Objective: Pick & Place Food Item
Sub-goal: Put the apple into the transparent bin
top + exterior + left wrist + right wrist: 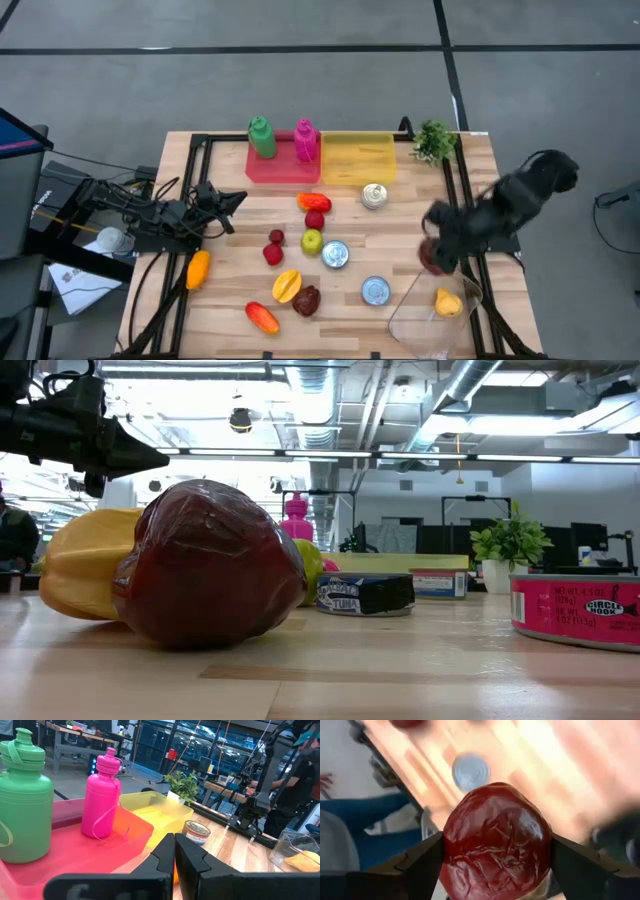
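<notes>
Right end effector [495, 855] clamps a dark red, wrinkled fruit [496, 840] between its two fingers, jaws spread wide around it. High view puts this end effector [437, 258] and its fruit [433, 260] at the desk's right side, just beside the clear plastic container [420, 318].

Clear container: one yellow food item [449, 301] inside, near its far corner.

Red tray [283, 168] at the desk's far edge: green bottle [262, 137] and pink bottle [305, 140] standing upright in it. Yellow tray [358, 158] touches the red tray's right side; nothing visible inside it.

Left end effector [228, 203] sits at the desk's left side, fingers pressed together, holding nothing.

Loose on the wooden desk [400, 250]: three cans, one near the yellow tray [374, 195], one mid-desk [335, 254], one toward the near edge [375, 291]; also a second dark red fruit [306, 299] touching a yellow star fruit [286, 286]. Small potted plant [434, 141] at the far right corner.
</notes>
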